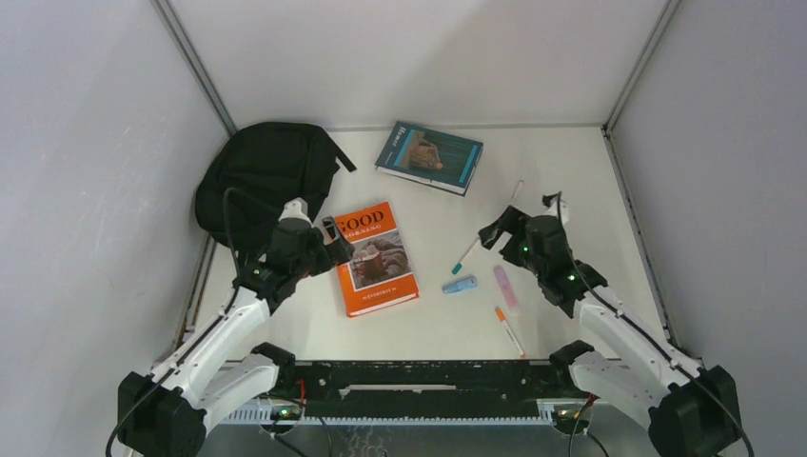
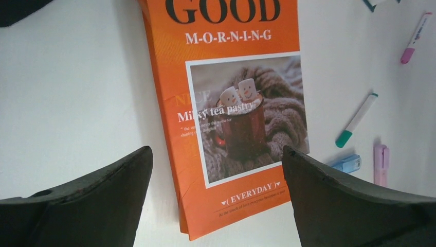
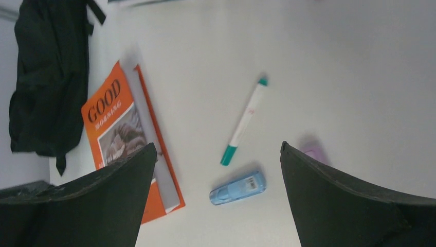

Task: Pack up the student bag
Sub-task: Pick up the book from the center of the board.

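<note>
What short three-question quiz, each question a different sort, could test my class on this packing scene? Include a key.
1. True or false: the left pincer and the right pincer both stand open.
2. What lies beneath the left pincer? A the orange Good Morning book; B a pink highlighter; C a blue correction tape.
3. Fill in: the student bag sits in the far ____ corner of the table.
Key: 1 true; 2 A; 3 left.
</note>
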You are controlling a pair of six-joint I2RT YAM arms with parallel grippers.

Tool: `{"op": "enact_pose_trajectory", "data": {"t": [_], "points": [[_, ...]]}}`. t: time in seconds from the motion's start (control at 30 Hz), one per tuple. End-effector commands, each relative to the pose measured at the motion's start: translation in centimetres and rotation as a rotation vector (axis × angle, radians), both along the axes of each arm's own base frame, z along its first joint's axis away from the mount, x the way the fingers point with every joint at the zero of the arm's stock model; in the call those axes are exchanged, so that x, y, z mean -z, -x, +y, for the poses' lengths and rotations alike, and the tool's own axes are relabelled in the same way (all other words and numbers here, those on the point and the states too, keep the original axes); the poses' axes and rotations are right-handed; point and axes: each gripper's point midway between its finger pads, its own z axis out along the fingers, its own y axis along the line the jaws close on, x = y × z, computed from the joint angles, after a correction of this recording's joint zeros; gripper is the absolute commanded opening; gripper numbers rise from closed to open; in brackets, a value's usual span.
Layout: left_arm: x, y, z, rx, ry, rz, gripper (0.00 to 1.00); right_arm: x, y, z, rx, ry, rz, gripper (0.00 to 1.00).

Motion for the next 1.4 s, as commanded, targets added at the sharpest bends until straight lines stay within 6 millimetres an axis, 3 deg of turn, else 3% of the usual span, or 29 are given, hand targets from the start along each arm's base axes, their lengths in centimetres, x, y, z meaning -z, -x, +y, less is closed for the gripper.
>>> {"op": "enact_pose_trajectory", "data": {"t": [0.0, 0.17, 0.27, 0.47, 0.7, 0.93, 1.1, 1.27, 1.37], "points": [[0.8, 0.3, -0.5, -0.006, 0.043, 0.000, 1.00, -1.8, -0.9, 4.0, -0.108, -0.003, -0.095, 0.99], [4.2, 0.9, -1.4, -0.012, 0.091, 0.083, 1.00, -0.6, -0.3, 9.4, -0.310, 0.103, -0.049, 0.98], [4.5, 0.7, -2.1, -0.007, 0.115, 0.097, 1.00, 0.6, 0.6, 12.8, -0.451, 0.120, -0.006, 0.98], [5.1, -0.2, -1.5, -0.057, 0.084, 0.116, 1.00, 2.9, 1.3, 19.0, -0.652, 0.049, 0.100, 0.96], [6.3, -1.6, -0.8, -0.071, 0.121, 0.139, 1.00, 6.4, 0.0, 22.2, -0.695, 0.016, 0.199, 0.91], [7.6, -1.5, -4.1, 0.039, 0.261, 0.186, 0.99, 8.2, 0.0, 23.8, -0.711, -0.056, 0.248, 0.81], [7.6, -1.6, -5.2, 0.080, 0.305, 0.187, 0.98, 7.9, 0.8, 24.8, -0.752, -0.128, 0.272, 0.60], [6.9, -1.8, -5.5, 0.098, 0.311, 0.172, 0.98, 6.1, 1.5, 25.1, -0.758, -0.192, 0.266, 0.26], [6.3, -1.8, -5.5, 0.108, 0.308, 0.158, 0.98, 4.7, 1.8, 24.9, -0.760, -0.210, 0.245, 0.00]]}}
